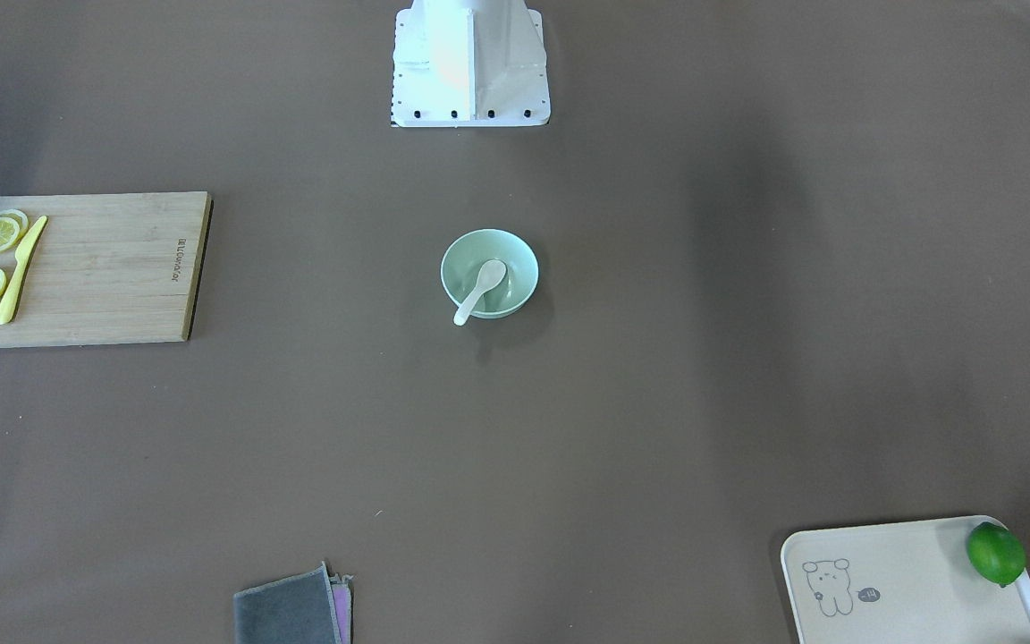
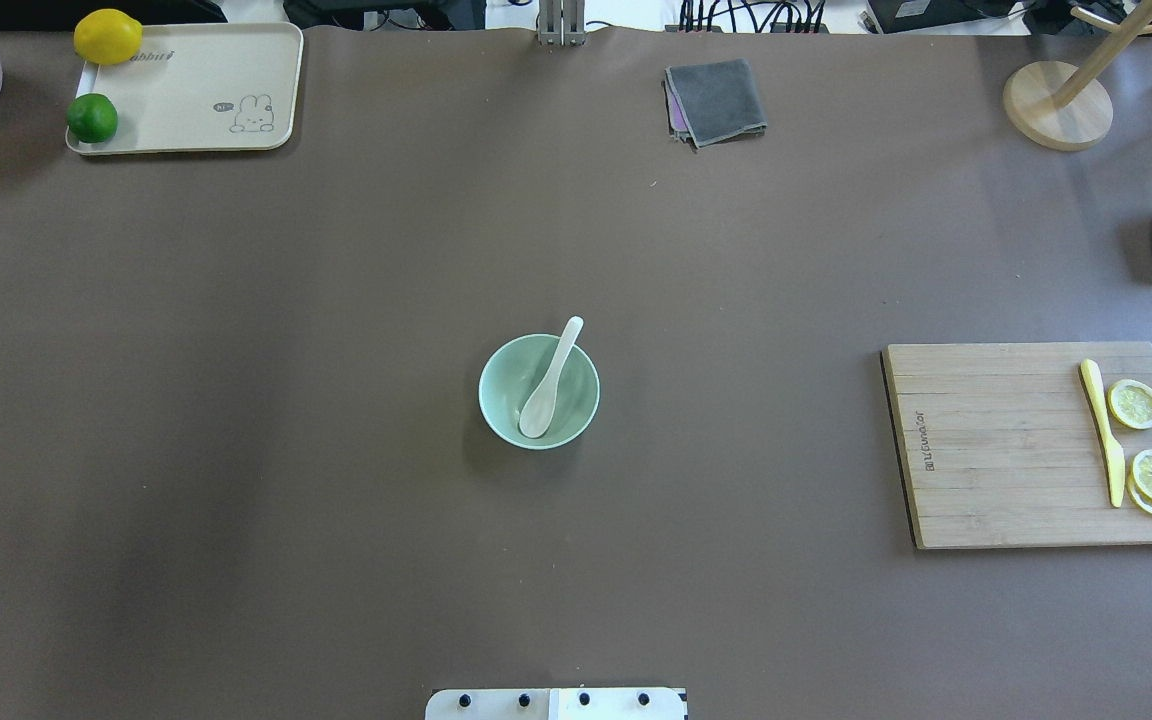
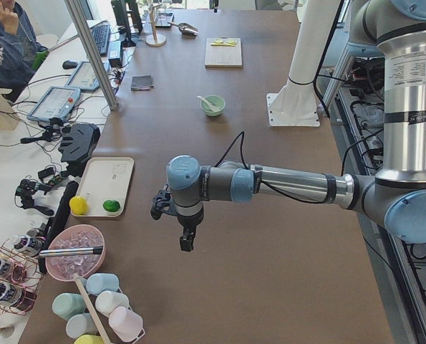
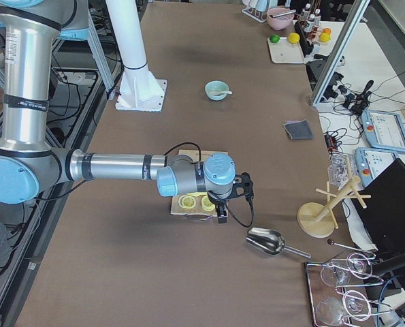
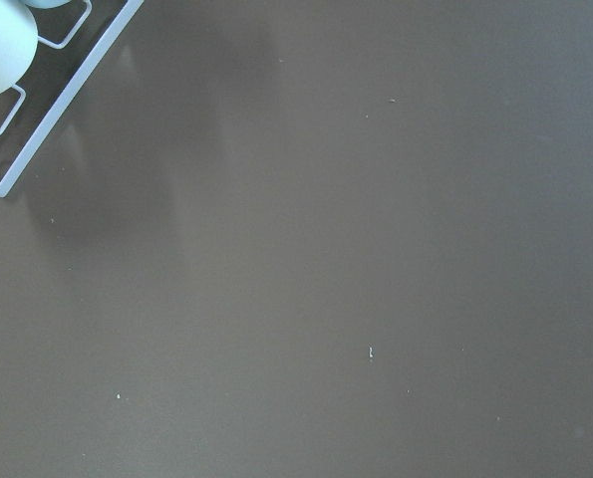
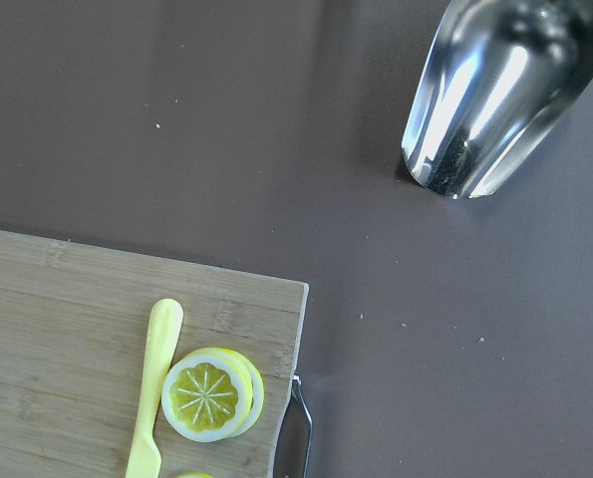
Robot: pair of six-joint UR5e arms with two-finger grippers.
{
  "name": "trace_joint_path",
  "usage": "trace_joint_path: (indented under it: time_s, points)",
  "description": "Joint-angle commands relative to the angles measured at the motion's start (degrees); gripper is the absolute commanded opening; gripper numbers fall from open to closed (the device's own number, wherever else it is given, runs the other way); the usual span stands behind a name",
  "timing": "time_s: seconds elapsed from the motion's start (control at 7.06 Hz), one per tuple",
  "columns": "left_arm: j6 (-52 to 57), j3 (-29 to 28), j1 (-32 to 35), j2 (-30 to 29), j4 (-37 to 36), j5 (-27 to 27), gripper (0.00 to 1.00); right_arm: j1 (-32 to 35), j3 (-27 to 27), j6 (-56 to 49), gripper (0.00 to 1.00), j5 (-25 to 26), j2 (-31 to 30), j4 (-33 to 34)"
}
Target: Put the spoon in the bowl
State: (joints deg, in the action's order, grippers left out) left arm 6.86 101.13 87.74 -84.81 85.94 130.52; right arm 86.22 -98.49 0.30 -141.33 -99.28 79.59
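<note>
Spoon (image 2: 551,380) lies with its scoop inside the bowl (image 2: 502,385) and its handle over the far rim; task looks done. It looks glossy, stiff and light, likely slippery and chippable. If you regrasp, pinch that handle. Only the 2 side views show the arms: left gripper (image 3: 187,240) and right gripper (image 4: 221,214), both well apart from the bowl. Can't tell how wide either stands.
</note>
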Motion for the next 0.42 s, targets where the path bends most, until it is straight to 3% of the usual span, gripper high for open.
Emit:
trace_joint_path:
  time_s: [0.0,0.28]
  points:
    - [0.00,1.07,-0.03,-0.01,0.19,0.08,0.97,0.00,-0.39,-0.03,1.00,0.00,-0.30,0.04]
    - [0.00,1.26,-0.03,-0.18,0.19,0.17,0.97,0.00,-0.30,-0.03,1.00,0.09,-0.56,0.13]
